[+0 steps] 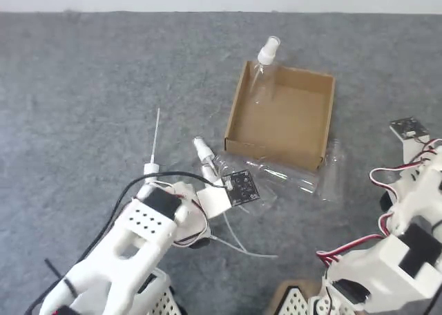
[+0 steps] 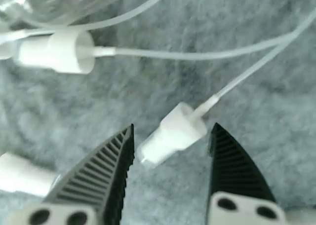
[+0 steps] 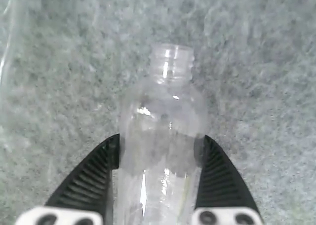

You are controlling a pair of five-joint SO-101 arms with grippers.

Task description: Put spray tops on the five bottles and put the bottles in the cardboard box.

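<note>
Straddling a spray top [image 2: 175, 131], the left gripper [image 2: 173, 129] holds jaws apart, seemingly to grab it; the right gripper [image 3: 160, 141] clamps a capless bottle [image 3: 163, 106].

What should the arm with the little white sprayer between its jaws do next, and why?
Probably shut the left jaws on the spray top: it lies loose on the carpet between them, and they stand open. The right jaws grip a bottle whose neck is bare, so it seems to wait for a top.
</note>
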